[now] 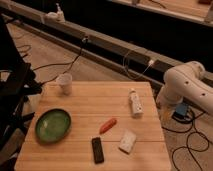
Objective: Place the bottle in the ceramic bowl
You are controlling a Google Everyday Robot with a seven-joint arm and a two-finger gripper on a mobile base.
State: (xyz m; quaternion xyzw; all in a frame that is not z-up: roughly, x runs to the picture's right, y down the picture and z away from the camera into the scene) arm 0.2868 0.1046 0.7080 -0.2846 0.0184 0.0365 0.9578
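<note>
The bottle (pixel 135 102), slim and whitish with a white cap, lies on its side on the wooden table (pixel 85 110), near the right edge. The ceramic bowl (pixel 52 125), shallow, green and empty, sits at the table's left front. My white arm (pixel 186 85) is folded beyond the table's right edge, a short way right of the bottle and apart from it. The gripper itself is hidden at the arm's end, off the table and raised on that side. It holds nothing, since every object rests on the table.
A white cup (pixel 64 83) stands at the back left. An orange carrot (pixel 107 125), a white block (pixel 127 141) and a black remote (pixel 97 149) lie at the front middle. Cables run over the floor behind, and dark furniture stands to the left.
</note>
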